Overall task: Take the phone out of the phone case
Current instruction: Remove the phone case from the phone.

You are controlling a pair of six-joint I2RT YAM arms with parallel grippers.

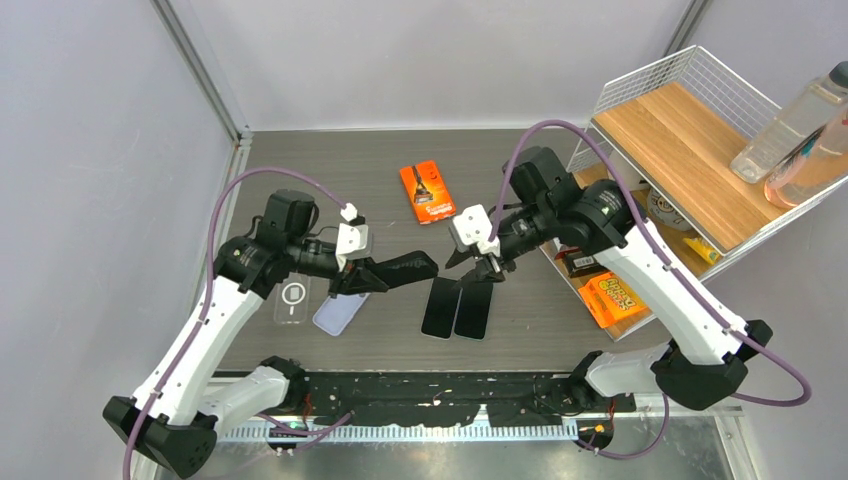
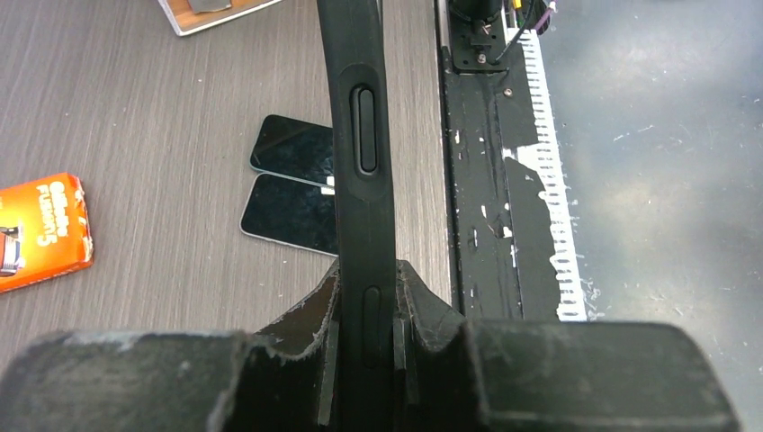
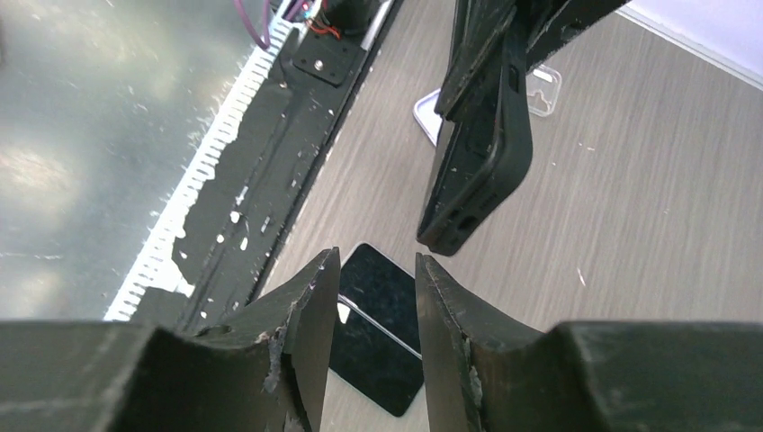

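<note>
My left gripper [image 1: 375, 275] is shut on a black phone case [image 1: 412, 268] and holds it on edge above the table. In the left wrist view the case [image 2: 364, 135] runs edge-on between my closed fingers, its side buttons showing. I cannot tell whether a phone sits inside it. My right gripper [image 1: 478, 272] is open and empty, just right of the case's free end. In the right wrist view its jaws [image 3: 378, 288] stand apart, below the case's tip [image 3: 477, 171]. Two dark phones [image 1: 440, 307] [image 1: 474, 308] lie side by side on the table under the right gripper.
A clear case [image 1: 292, 300] and a pale lavender case [image 1: 340, 312] lie under the left arm. An orange packet [image 1: 427, 192] lies further back. A wire rack [image 1: 680, 130] with bottles [image 1: 790, 125] stands at the right, and an orange snack pack [image 1: 612, 298] lies below it.
</note>
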